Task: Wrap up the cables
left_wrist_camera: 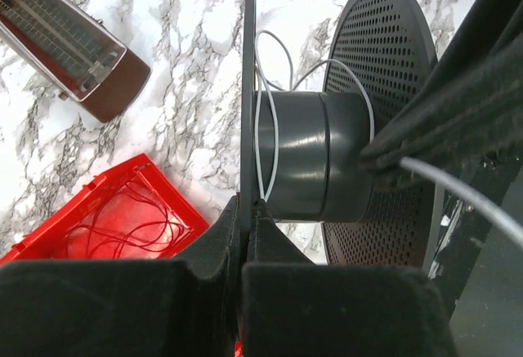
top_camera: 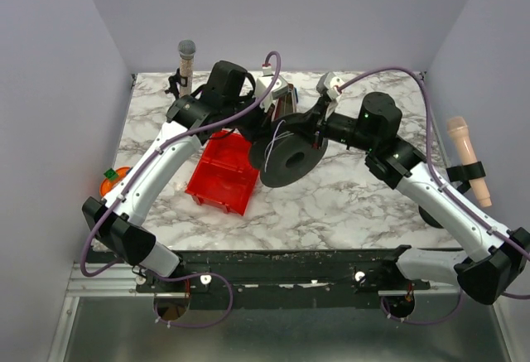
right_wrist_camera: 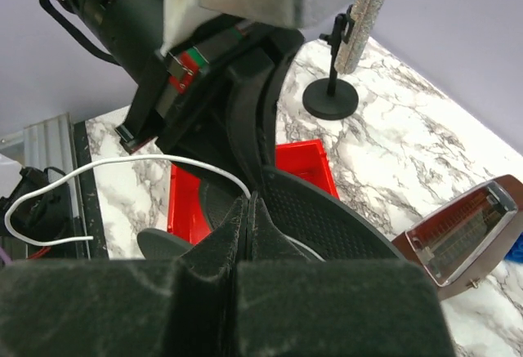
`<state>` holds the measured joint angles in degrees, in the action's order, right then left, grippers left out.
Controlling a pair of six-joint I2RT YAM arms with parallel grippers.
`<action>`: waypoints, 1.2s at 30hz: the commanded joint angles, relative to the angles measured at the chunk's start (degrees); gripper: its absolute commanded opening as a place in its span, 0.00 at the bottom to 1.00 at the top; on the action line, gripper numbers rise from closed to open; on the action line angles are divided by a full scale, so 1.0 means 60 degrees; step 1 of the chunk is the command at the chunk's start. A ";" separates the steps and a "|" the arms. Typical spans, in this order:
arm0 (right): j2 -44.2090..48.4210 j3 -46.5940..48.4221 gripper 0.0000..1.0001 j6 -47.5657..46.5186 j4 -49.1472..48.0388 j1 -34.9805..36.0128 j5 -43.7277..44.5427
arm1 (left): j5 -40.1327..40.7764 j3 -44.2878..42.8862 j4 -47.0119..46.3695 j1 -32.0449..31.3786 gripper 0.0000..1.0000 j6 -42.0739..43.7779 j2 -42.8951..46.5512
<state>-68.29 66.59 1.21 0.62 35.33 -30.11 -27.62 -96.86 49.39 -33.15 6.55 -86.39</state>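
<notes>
A black round spool (top_camera: 286,161) is held on edge above the table's middle. My left gripper (left_wrist_camera: 247,206) is shut on the rim of the spool's thin left flange (left_wrist_camera: 247,87). The thin white cable (left_wrist_camera: 265,140) loops loosely round the spool's core (left_wrist_camera: 315,157). It leads off to my right gripper (right_wrist_camera: 249,202), which is shut on it just above the perforated flange (right_wrist_camera: 327,218). The cable's free end (right_wrist_camera: 49,185) curls out to the left in the right wrist view. In the top view the left gripper (top_camera: 269,134) and right gripper (top_camera: 310,130) meet at the spool.
A red bin (top_camera: 222,176) holding thin red wire (left_wrist_camera: 122,222) sits left of the spool. A brown box with a clear face (left_wrist_camera: 73,42) lies behind it. A microphone on a stand (top_camera: 186,60) is at the back left. A beige microphone (top_camera: 465,155) is at the right edge.
</notes>
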 commanded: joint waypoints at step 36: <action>0.0892 -0.1177 0.51 -0.0646 0.0308 0.1934 0.3714 | 0.2582 -0.1302 -0.1200 0.0939 0.00 -0.3420 0.0292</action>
<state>-66.72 63.96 -11.86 5.67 47.62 -13.37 -12.03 -100.84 46.09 -28.88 -10.52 -88.01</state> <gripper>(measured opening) 0.482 0.023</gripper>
